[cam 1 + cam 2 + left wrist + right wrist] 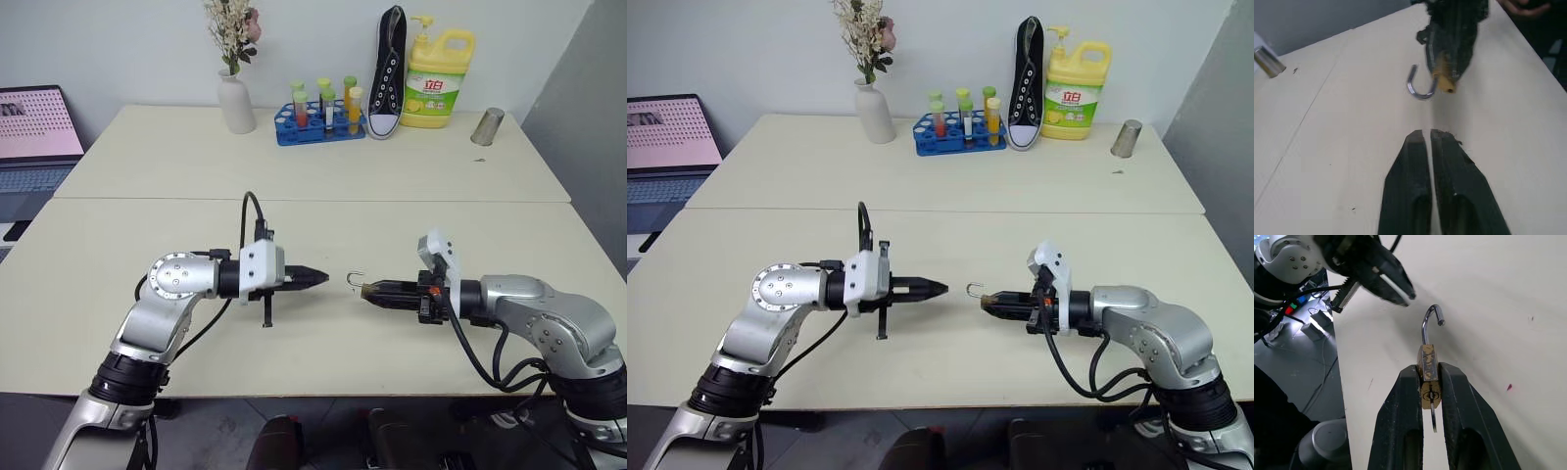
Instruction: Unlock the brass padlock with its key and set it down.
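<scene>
Above the near cream table, the right gripper pinches the small gold-yellow brass padlock, its silvery shackle sprung open, a thin silvery key in its base. Facing it, apart, the left gripper is nearly closed, empty.

A pale cream surface, apparently two tops joined at a seam. Along its far edge stand a white vase, blue tube rack, black sneaker and yellow bottle; a metal cup stands near the far right corner.
</scene>
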Motion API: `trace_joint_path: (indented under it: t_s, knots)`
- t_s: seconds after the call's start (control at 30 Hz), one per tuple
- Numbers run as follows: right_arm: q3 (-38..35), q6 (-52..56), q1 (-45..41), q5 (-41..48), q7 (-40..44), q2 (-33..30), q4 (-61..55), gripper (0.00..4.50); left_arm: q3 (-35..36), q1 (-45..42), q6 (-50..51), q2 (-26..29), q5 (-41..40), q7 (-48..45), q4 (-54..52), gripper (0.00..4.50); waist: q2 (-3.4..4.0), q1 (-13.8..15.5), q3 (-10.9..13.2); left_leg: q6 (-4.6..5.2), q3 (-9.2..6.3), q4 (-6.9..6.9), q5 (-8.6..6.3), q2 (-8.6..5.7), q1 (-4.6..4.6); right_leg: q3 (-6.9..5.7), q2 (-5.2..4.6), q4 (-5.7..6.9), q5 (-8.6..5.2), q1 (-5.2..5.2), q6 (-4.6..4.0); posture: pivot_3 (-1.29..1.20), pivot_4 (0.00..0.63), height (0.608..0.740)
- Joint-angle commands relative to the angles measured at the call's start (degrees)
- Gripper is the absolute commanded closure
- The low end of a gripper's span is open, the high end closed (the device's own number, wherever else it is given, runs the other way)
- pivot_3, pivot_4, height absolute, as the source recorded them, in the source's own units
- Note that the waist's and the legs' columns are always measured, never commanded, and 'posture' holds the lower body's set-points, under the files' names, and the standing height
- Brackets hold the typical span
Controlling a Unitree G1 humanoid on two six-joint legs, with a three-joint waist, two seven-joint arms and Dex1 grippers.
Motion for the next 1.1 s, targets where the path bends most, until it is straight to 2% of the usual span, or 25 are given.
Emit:
trace_joint_path:
  t_s: [0.03, 0.1, 0.37, 0.47, 0.6, 0.77, 0.83, 0.87, 1.0, 1.1]
  knots:
    - [0.84, 7.29, -2.62, 2.86, -1.69, 1.79, 2.82, 4.34, -1.04, 2.1, -7.31, 1.87, 2.27, -2.6, 0.8, 3.02, 0.02, -0.13, 0.01, 0.0, 0.02, -0.01, 0.0, 0.02, 0.02, 0.02, 0.0, 0.0, 0.0, 0.0, -0.01, 0.0, 0.15, 0.74]
    - [1.97, 8.5, -3.37, 2.22, -1.68, 2.47, 4.21, 4.34, -0.94, 2.96, -6.23, 1.83, 1.62, -2.37, 0.3, 2.3, 0.03, -0.06, 0.02, 0.0, 0.0, -0.02, 0.0, 0.03, 0.01, -0.01, 0.0, 0.0, -0.01, -0.01, -0.03, 0.0, 0.15, 0.74]
    - [5.85, 9.48, -7.91, -1.36, -1.06, 5.42, 14.16, 4.34, 0.04, 4.55, -7.4, 1.47, 4.53, 2.66, 0.09, 0.02, 0.03, -0.08, 0.02, 0.0, 0.01, 0.0, 0.0, 0.01, -0.02, -0.02, 0.0, 0.0, -0.02, -0.03, -0.02, 0.0, 0.15, 0.74]
    - [7.97, 9.35, -9.59, -3.18, -0.36, 5.99, 17.88, 4.34, -0.32, 5.59, -7.09, 1.83, 4.81, 3.31, -0.79, 0.0, 0.03, -0.1, 0.02, 0.0, 0.01, -0.02, 0.0, 0.02, -0.02, -0.02, 0.0, 0.0, -0.02, -0.04, -0.02, 0.0, 0.15, 0.74]
    - [7.08, 10.28, -12.01, -4.21, -0.71, 8.87, 24.34, 4.34, -0.66, 6.23, -7.04, 1.82, 5.49, 4.14, -1.35, 0.0, 0.03, -0.12, 0.02, 0.0, 0.0, -0.03, 0.0, 0.04, -0.02, -0.03, 0.01, 0.02, -0.01, -0.05, -0.03, 0.0, 0.15, 0.74]
    - [8.94, 10.12, -12.18, -6.7, 0.93, 7.15, 26.19, 4.34, -1.35, 5.66, -5.69, 0.53, 4.8, 4.98, -2.52, 0.0, 0.03, -0.12, 0.02, 0.0, 0.0, -0.02, 0.0, 0.04, -0.01, -0.03, 0.01, 0.03, -0.01, -0.04, -0.03, 0.0, 0.15, 0.74]
    - [9.54, 10.25, -11.89, -7.06, 2.12, 5.53, 25.17, 3.57, -1.6, 5.46, -5.42, 0.24, 4.68, 4.82, -2.75, 0.0, 0.03, 0.0, 0.02, 0.0, 0.0, -0.01, 0.0, 0.02, -0.01, -0.03, 0.0, 0.03, -0.01, -0.03, -0.02, 0.0, 0.15, 0.74]
    - [9.87, 10.13, -11.78, -7.25, 2.81, 4.84, 24.69, 3.4, -1.73, 5.42, -5.42, 0.22, 4.79, 4.73, -2.79, 0.0, 0.03, 0.03, 0.02, 0.0, 0.0, -0.01, 0.0, 0.01, -0.02, -0.04, -0.02, 0.03, -0.02, -0.03, -0.02, 0.0, 0.15, 0.74]
    - [8.88, 10.58, -11.04, -7.63, 2.66, 3.0, 23.32, 2.07, -2.03, 5.13, -3.32, -0.16, 4.15, 4.61, -3.07, 0.0, 0.03, 0.01, 0.01, 0.0, 0.0, 0.0, 0.0, 0.0, -0.01, -0.04, -0.03, 0.03, -0.01, -0.02, -0.02, 0.0, 0.15, 0.74]
    - [10.31, 7.83, -9.6, -9.59, 4.0, -0.92, 19.84, 1.14, -2.19, 4.7, 0.6, -0.46, 3.25, 4.59, -3.83, 0.0, 0.02, 0.19, 0.01, 0.0, -0.03, 0.02, 0.0, -0.02, -0.01, -0.07, -0.03, 0.03, -0.01, 0.0, -0.01, 0.0, 0.15, 0.74]
